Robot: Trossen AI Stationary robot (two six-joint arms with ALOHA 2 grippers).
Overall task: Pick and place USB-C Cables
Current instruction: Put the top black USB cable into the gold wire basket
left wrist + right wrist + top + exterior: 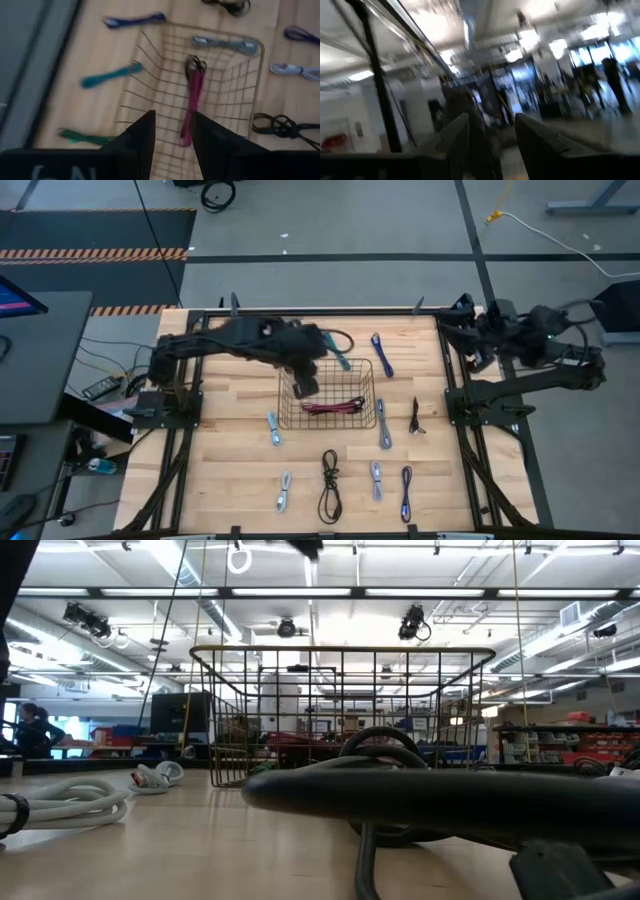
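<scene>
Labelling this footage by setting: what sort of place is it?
Probably a large lab or workshop hall. Long ceiling strip lights and stocked shelves stand behind the wooden table, and striped hazard tape marks the grey floor.

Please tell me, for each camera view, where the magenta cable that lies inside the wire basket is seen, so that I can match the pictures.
High view: the magenta cable lies on the basket floor, at the picture's centre.
Low view: only a reddish strip behind the basket wires, probably the cable.
Left wrist view: it runs lengthwise in the basket, just past the left gripper, whose fingers are open.
Right wrist view: not in it.
Shared landmark: the wire basket.
</scene>
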